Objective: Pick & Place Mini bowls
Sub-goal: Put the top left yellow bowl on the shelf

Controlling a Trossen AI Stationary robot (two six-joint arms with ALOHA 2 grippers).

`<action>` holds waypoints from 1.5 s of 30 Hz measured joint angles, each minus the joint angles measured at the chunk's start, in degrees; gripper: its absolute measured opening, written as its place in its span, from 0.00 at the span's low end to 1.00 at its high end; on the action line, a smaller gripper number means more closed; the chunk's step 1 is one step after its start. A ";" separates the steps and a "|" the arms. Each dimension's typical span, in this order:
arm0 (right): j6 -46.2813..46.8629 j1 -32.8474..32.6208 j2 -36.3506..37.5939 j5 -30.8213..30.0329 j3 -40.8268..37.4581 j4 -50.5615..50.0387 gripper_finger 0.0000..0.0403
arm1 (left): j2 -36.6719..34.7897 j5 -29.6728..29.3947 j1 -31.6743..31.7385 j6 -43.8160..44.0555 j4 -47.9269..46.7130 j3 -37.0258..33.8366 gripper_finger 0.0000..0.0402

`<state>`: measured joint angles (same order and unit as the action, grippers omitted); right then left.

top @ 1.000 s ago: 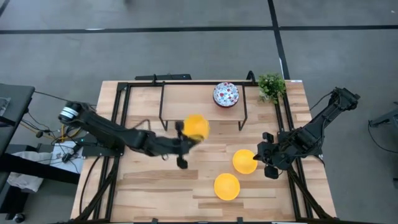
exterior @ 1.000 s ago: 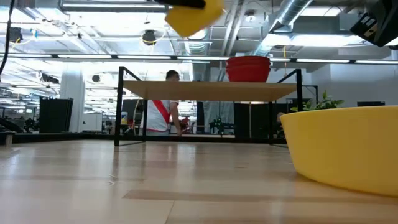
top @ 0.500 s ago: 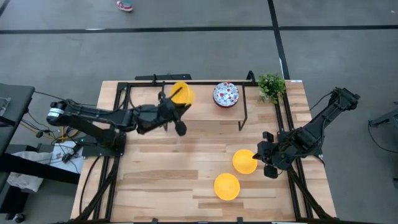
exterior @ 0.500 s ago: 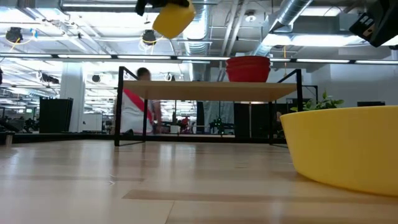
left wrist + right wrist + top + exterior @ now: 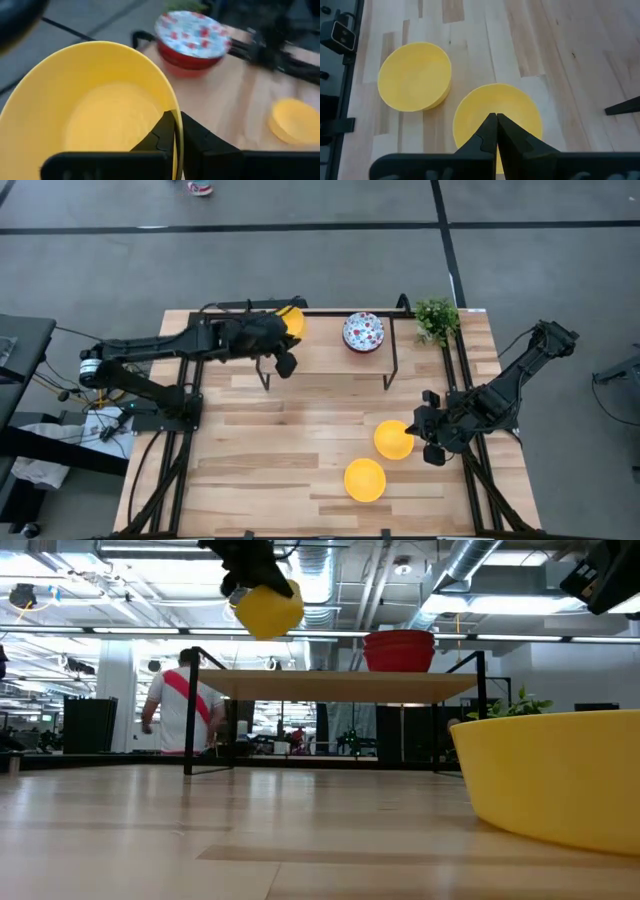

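No legible text or labels.

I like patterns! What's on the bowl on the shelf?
Red and blue flowery speckles on white, clearest in the left wrist view.

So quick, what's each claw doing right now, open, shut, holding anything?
Left gripper: shut on the rim of a yellow bowl, up by the shelf.
Right gripper: shut, holding nothing, above another yellow bowl.

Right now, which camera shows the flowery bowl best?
The left wrist view: the flowery bowl is close, upright, its pattern clear. The high view shows it small on the shelf; the low view, only red sides.
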<state>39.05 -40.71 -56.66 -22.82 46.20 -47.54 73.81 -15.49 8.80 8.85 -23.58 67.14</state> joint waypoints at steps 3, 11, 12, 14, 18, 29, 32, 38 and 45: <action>0.00 0.59 0.00 -0.70 0.01 0.04 0.00 | 2.07 5.87 2.11 -4.39 -9.74 5.45 0.03; 2.87 4.55 0.00 -1.90 0.01 1.88 0.00 | 9.39 14.23 2.54 -22.09 -25.93 13.59 0.03; 3.78 5.26 -0.02 -2.84 0.01 2.64 0.00 | 9.84 14.02 2.42 -23.00 -25.91 13.60 0.03; 5.93 6.29 0.00 -6.74 0.01 5.64 0.00 | 10.51 13.99 2.43 -24.05 -25.73 13.64 0.03; 3.89 7.22 0.00 -18.49 0.01 18.15 0.00 | 11.18 13.97 2.05 -26.18 -25.40 13.64 0.03; -24.35 7.11 0.00 -24.84 0.01 46.49 0.00 | 11.11 13.79 0.89 -29.99 -24.95 12.15 0.03; -24.46 7.11 -0.02 -20.25 0.01 46.15 0.00 | 11.04 13.83 -0.30 -29.62 -25.02 10.45 0.03; -24.10 7.11 -2.44 -16.14 0.01 45.95 0.00 | 10.96 13.90 -2.15 -29.64 -23.97 7.88 0.03; -24.06 7.84 -6.34 -16.08 0.01 47.05 0.00 | 10.96 13.82 -2.17 -29.63 -22.02 7.28 0.04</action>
<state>14.98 -32.87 -63.00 -38.90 46.22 -0.49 84.77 -1.67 6.63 -20.78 -45.60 74.41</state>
